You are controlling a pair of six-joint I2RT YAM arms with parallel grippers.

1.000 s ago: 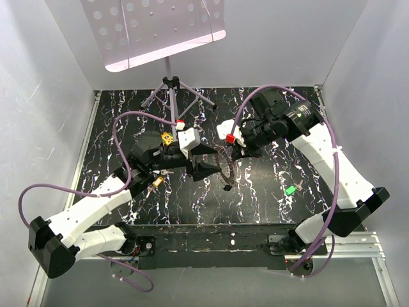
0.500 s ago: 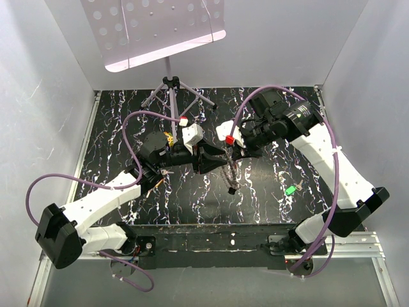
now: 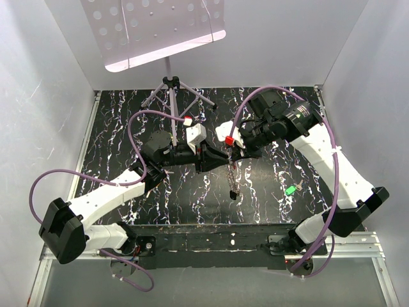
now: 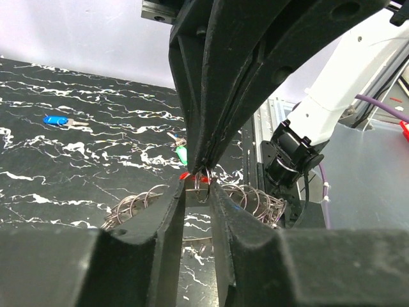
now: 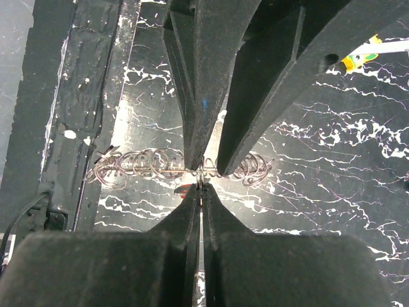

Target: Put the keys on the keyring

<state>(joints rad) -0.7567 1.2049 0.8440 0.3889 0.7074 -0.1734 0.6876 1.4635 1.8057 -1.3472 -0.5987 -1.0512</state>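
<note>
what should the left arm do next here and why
Probably close the left gripper onto the chain of rings. The right gripper is shut on it, while the left jaws straddle the same spot with a visible gap, so the left has no hold yet.

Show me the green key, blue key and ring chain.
green key [image 3: 291,190], top external view, plastic head.
blue key [image 4: 55,119], left wrist view, plastic head.
ring chain [image 5: 150,167], right wrist view, left-hand coils.
</note>
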